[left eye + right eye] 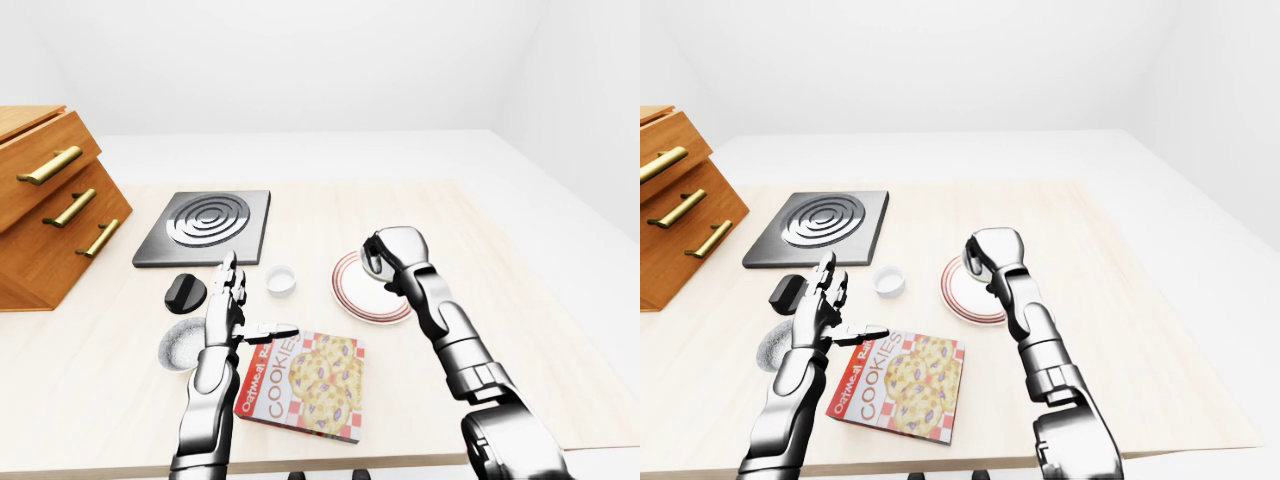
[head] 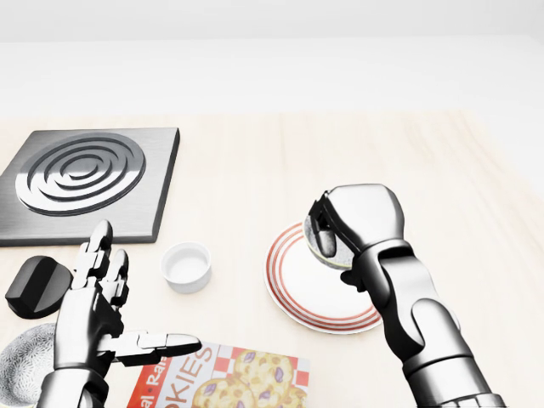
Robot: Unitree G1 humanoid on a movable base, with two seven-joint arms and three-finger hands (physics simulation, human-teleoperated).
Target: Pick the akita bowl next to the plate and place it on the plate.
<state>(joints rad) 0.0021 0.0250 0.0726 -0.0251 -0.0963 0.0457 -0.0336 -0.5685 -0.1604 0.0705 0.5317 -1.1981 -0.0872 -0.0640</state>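
Two hands in view: right hand (image 2: 340, 225) over the plate (image 2: 293, 293), left hand (image 2: 98, 310) idle at lower left of the head view.
Progress: pick looks done; placing is not. The akita bowl (image 2: 325, 242) is carried, not yet resting on the plate as far as can be judged.
Left to do: lower, let go, draw the hand clear.
Right hand: fingers curled tight round the bowl, only a slice of its grey rim showing beneath the knuckles. Nothing else is touched.
Bowl position: at the plate's upper edge in the head view, centre-right of frame, tilted on its side within the grip. Whether it brushes the rim cannot be told.
Left hand: fingers straight and spread, thumb out sideways, holding nothing, hovering above the cookie box (image 1: 300, 385).
Plate: white with red rings, centre-right on the wooden table (image 1: 520, 300), bare.
Neighbours: small white ramekin (image 2: 186, 266) just left of the plate; stove burner (image 1: 205, 226) upper left; black knob (image 1: 185, 293) and speckled grey bowl (image 1: 180, 345) by the left arm; wooden drawers (image 1: 45, 205) at far left.
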